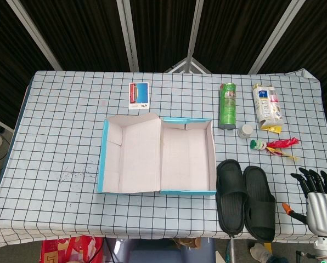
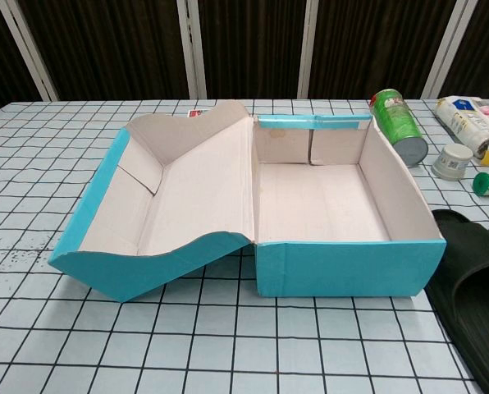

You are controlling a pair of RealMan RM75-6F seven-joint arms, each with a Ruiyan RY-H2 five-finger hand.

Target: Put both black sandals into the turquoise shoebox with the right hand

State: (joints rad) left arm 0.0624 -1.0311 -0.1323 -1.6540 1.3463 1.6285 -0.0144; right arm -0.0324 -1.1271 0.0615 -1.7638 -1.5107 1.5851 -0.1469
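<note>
Black rubber, both of them: the two sandals (image 1: pixel 244 201) lie side by side on the desk (image 1: pixel 59 109), just right of the open turquoise shoebox (image 1: pixel 186 192), with their long axes running toward and away from me. My right robot hand (image 1: pixel 319 198) hangs at the desk's near right corner, fingers spread and holding nothing, with the sandals to its left and the box beyond them. The nearer sandal is the right-hand one, so I judge a short leftward reach comes first. The left robot hand shows in neither view.

checked table (image 1: pixel 59 109), turquoise shoebox (image 1: pixel 158 153), black sandals (image 1: pixel 246 200), green can (image 1: pixel 227 105)
</note>
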